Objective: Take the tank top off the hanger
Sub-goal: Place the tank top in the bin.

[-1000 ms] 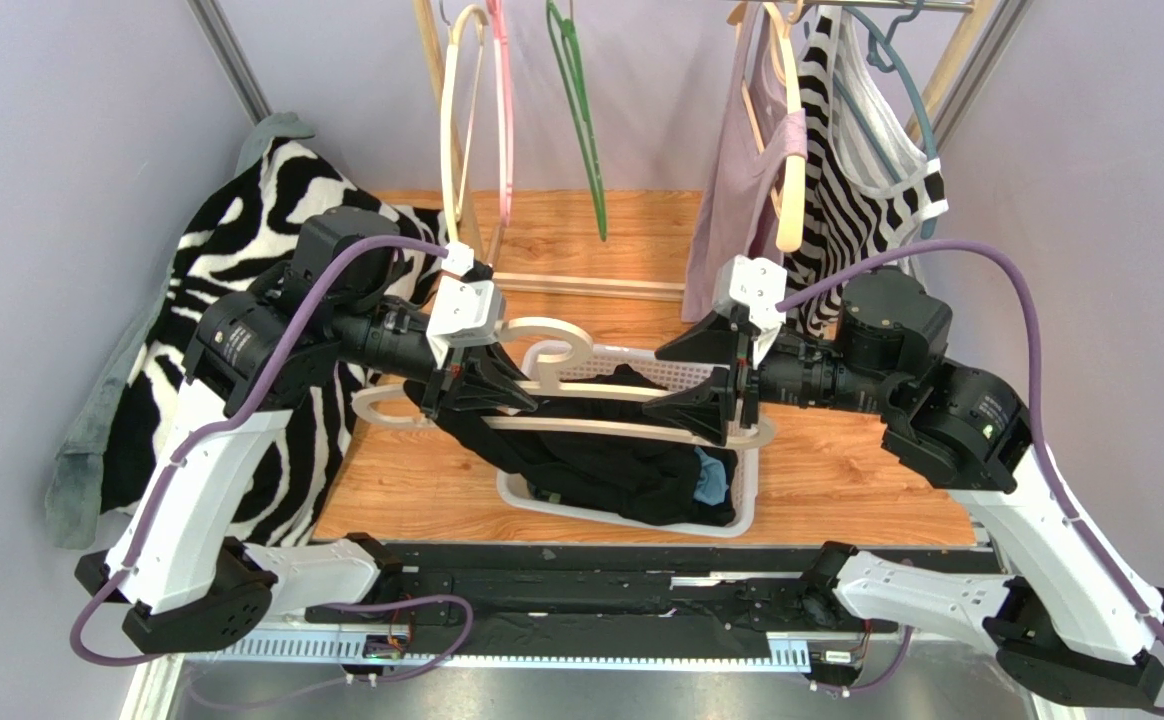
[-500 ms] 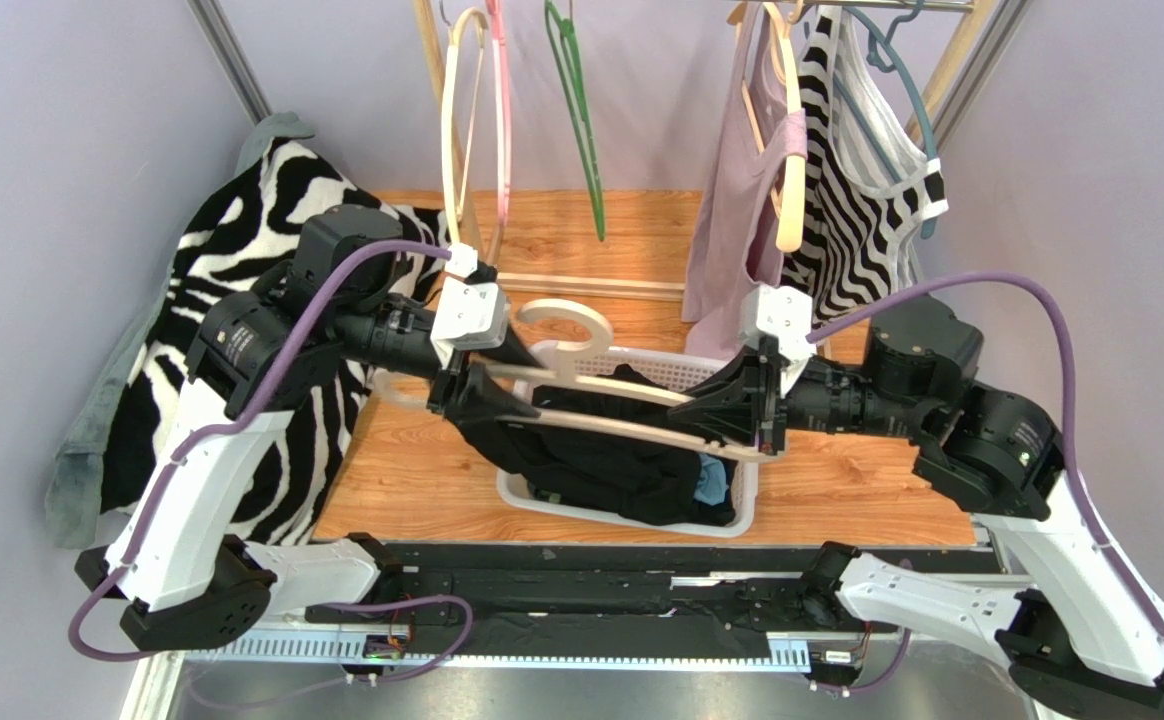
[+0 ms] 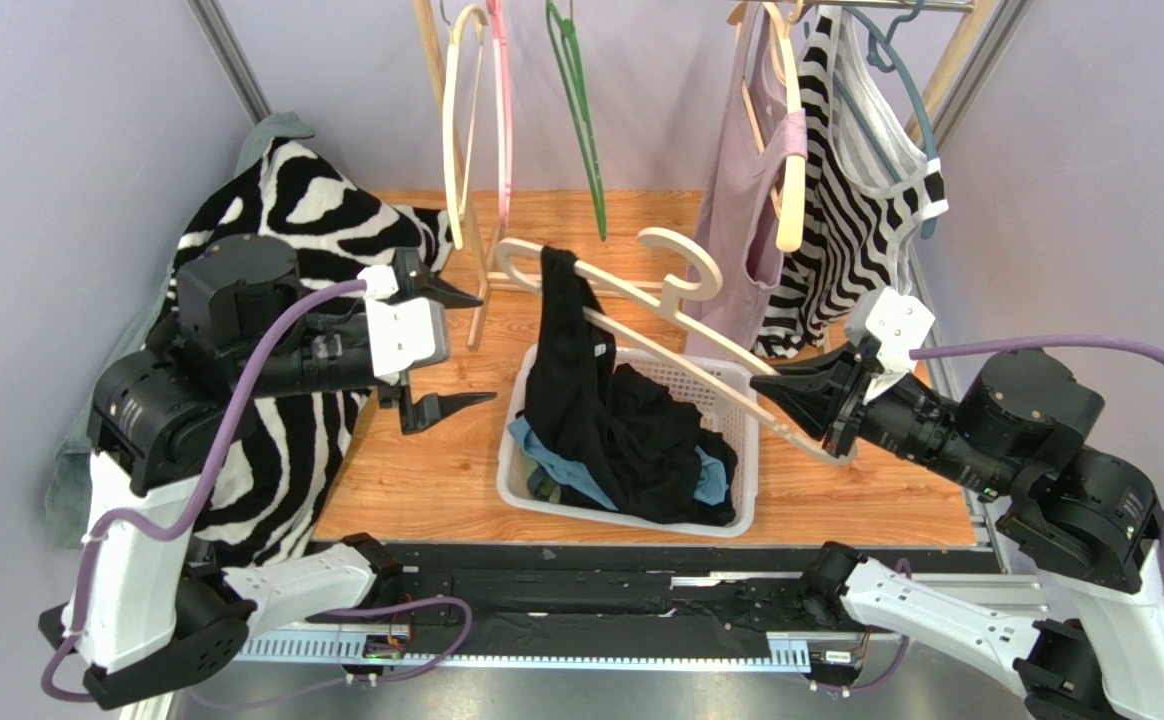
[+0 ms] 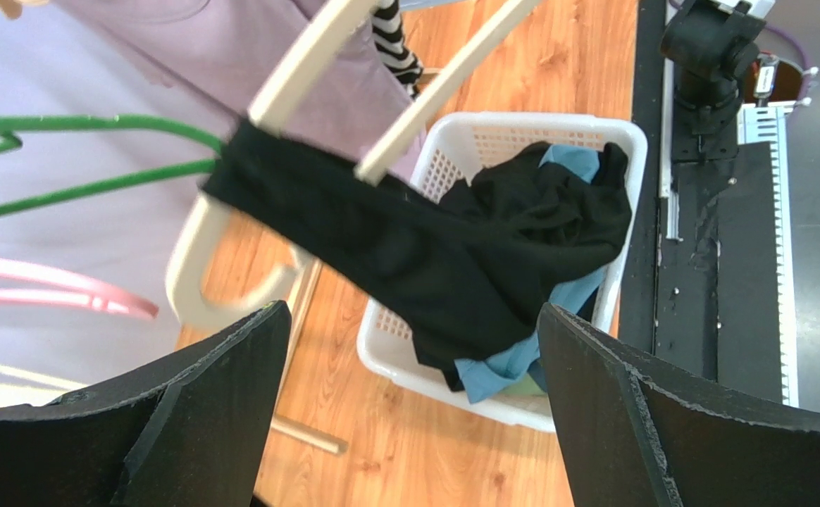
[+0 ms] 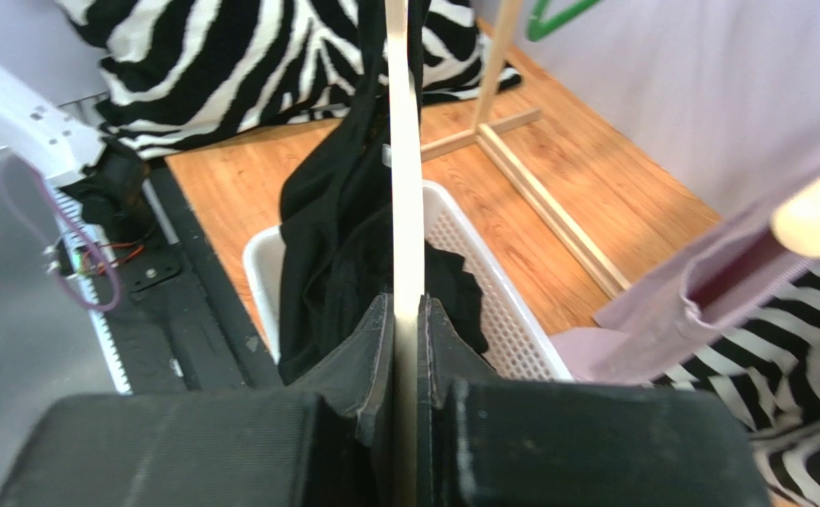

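Observation:
A cream hanger (image 3: 648, 323) slants over the white basket (image 3: 738, 450), with my right gripper (image 3: 811, 408) shut on its lower end. The black tank top (image 3: 566, 375) hangs by one loop from the hanger's far left end and drapes down into the basket. Well left of the cloth, my left gripper (image 3: 443, 348) stands open and holds nothing. In the left wrist view the tank top (image 4: 404, 243) crosses the hanger (image 4: 308, 63) beyond the wide-open left gripper (image 4: 412, 317). In the right wrist view the right gripper (image 5: 406, 306) clamps the hanger bar (image 5: 404, 158).
A zebra-print cloth (image 3: 288, 195) lies at the left. The rack behind carries a pink and cream hanger (image 3: 468, 120), a green hanger (image 3: 581, 120), a lilac top (image 3: 738, 195) and a striped top (image 3: 859, 195). Blue fabric (image 3: 566, 468) sits in the basket.
My left gripper opened, let go and drew back to the left. My right gripper shut on the hanger and pulled right, tilting it up; the tank top now dangles from its far end.

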